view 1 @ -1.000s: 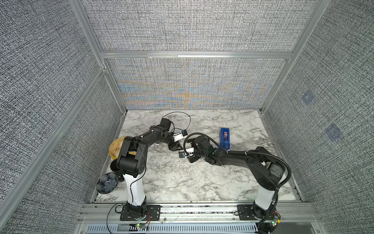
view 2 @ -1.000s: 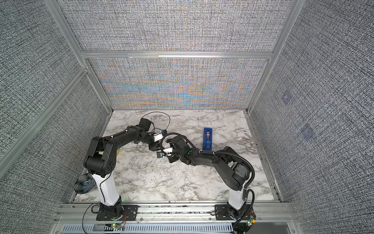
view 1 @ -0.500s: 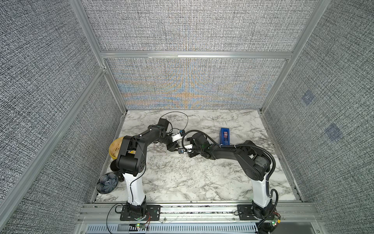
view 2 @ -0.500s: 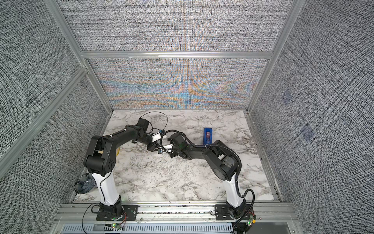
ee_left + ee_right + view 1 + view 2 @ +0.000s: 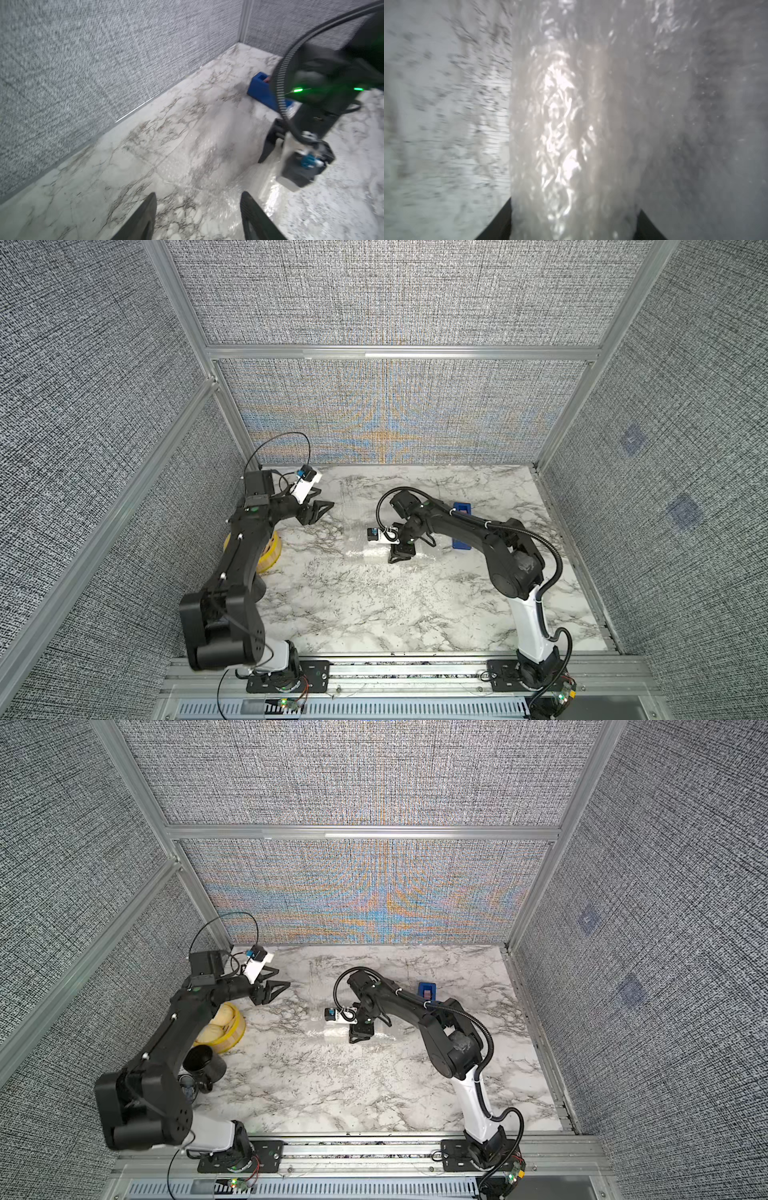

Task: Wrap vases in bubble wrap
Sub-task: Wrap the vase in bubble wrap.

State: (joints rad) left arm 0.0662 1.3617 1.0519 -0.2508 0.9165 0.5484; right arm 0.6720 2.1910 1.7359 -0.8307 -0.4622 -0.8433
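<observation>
My right gripper [image 5: 400, 558] points straight down near the middle of a top view, onto a roll of bubble wrap [image 5: 374, 551] lying on the marble table [image 5: 353, 614]. From the right wrist camera its fingers [image 5: 648, 227] sit on either side of the roll, right against it; whether they are pressing in I cannot tell. A pale shape shows dimly through the wrap there, which I take for the vase [image 5: 593, 87] lying inside the roll, though the view is blurred. My left gripper [image 5: 326, 497] hangs above the table at centre-left of the frame, well apart from the roll, its fingers [image 5: 143, 218] spread with nothing between them. A blue tape dispenser [image 5: 427, 992] lies just right of the roll, partly behind the right arm. A yellow basket [image 5: 235, 1027] and a black cup [image 5: 203, 1058] sit by the left edge.
</observation>
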